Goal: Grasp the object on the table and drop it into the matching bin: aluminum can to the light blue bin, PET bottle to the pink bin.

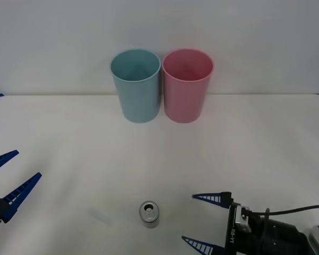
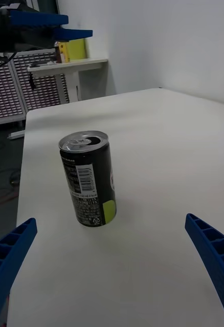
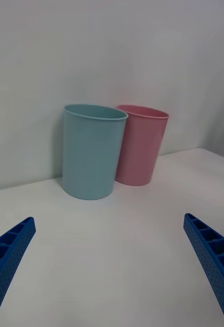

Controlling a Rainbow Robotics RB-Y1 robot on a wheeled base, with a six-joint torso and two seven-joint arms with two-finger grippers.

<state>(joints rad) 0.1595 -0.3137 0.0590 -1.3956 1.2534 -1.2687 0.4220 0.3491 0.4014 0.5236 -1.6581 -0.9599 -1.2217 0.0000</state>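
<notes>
The aluminum can (image 1: 149,214) stands upright on the white table (image 1: 244,149) near the front edge; up close the can (image 2: 89,179) is dark with a silver pull-tab top. My right gripper (image 1: 202,222) is open just to its right, level with it, fingers pointing at the can without touching. At the far left my left gripper (image 1: 8,178) hangs open over the table. The light blue bin (image 1: 136,85) and the pink bin (image 1: 186,85) stand side by side at the back; the left wrist view shows the light blue bin (image 3: 91,150) and the pink bin (image 3: 140,145).
A white wall rises right behind the bins. Open tabletop lies between the can and the bins. In the right wrist view, the left gripper (image 2: 50,25) shows far off, with a rack and a desk beyond the table's edge.
</notes>
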